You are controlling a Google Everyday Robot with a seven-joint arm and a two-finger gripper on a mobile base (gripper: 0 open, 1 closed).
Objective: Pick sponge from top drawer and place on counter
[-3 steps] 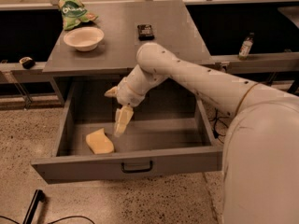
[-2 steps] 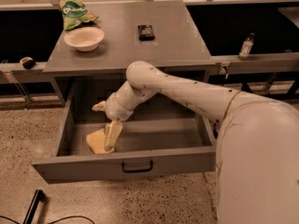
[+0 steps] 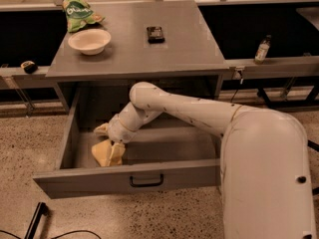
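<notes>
The pale yellow sponge point(image 3: 101, 154) lies on the floor of the open top drawer point(image 3: 149, 179), near its front left corner. My gripper point(image 3: 107, 144) is down inside the drawer, right over the sponge. It is open: one cream finger point(image 3: 101, 129) points left above the sponge, and the other point(image 3: 117, 153) reaches down against the sponge's right side. The sponge still rests on the drawer floor. The grey counter point(image 3: 184, 49) lies above and behind the drawer.
On the counter stand a white bowl point(image 3: 89, 40), a green snack bag point(image 3: 79, 12) at the back left and a small black device point(image 3: 155, 34). A bottle point(image 3: 262, 49) stands on the right ledge. My white arm point(image 3: 199, 114) crosses the drawer's right half. Speckled floor lies in front.
My gripper has moved left and down inside the drawer, from above its middle to the sponge at the front left. The sponge has not moved.
</notes>
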